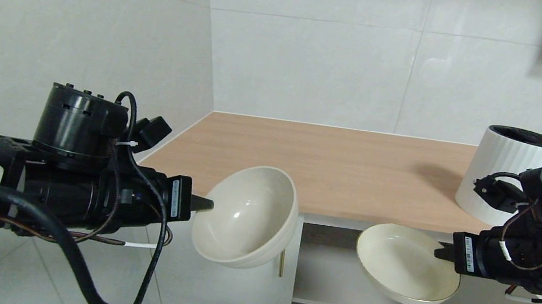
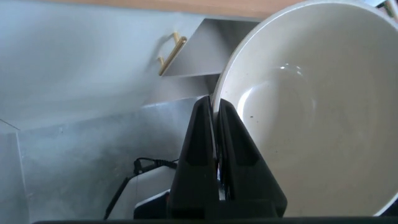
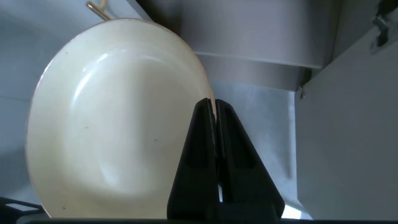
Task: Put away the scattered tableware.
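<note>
We note the left gripper (image 1: 205,205) with its jaws pinching the rim of a deep cream bowl (image 1: 246,217). The bowl is held tilted in the air just before the front edge of the wooden countertop (image 1: 327,165). The right gripper (image 1: 440,252) is clamped on the rim of a shallow cream dish (image 1: 401,265), held in front of the open cabinet (image 1: 337,283) below. A white ribbed container (image 1: 506,174) stands on the countertop's right side.

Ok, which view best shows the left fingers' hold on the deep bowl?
Left wrist view: close up, the left fingers pinch the deep bowl by its rim. Head view shows the whole tilted bowl, grip small. Right wrist view faces the shallow dish.
</note>
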Tool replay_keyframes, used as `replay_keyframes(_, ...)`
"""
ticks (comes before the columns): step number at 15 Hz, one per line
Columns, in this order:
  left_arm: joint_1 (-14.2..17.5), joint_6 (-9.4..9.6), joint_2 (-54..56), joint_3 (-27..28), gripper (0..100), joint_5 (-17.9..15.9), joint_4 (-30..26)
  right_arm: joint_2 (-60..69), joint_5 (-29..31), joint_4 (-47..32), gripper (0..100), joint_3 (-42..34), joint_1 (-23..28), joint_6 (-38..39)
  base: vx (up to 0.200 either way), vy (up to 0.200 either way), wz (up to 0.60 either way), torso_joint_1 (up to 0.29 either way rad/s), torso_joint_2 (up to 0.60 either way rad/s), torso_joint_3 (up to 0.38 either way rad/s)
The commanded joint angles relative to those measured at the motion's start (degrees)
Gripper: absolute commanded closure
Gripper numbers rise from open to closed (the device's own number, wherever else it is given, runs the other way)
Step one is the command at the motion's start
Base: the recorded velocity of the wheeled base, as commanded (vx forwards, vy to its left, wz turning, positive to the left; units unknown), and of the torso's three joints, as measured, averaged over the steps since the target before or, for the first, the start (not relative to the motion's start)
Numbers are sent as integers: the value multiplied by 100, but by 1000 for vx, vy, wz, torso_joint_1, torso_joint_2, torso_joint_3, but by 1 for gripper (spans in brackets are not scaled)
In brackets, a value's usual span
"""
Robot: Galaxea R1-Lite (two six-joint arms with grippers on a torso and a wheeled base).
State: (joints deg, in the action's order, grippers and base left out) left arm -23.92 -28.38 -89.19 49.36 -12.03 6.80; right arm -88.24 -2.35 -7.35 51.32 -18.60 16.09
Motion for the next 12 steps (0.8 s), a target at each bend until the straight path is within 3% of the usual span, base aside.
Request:
replay_keyframes(1,-16,-1,-55,-5,100,-1,-3,-62,-2,-3,100,1,-3,-1,0,0,0,-159,403,227)
replay_keyframes(12,-16,8,-64,3,100,-1,-3,-124,-2,-3,100,1,32,8,0,0,0,-179,462,283)
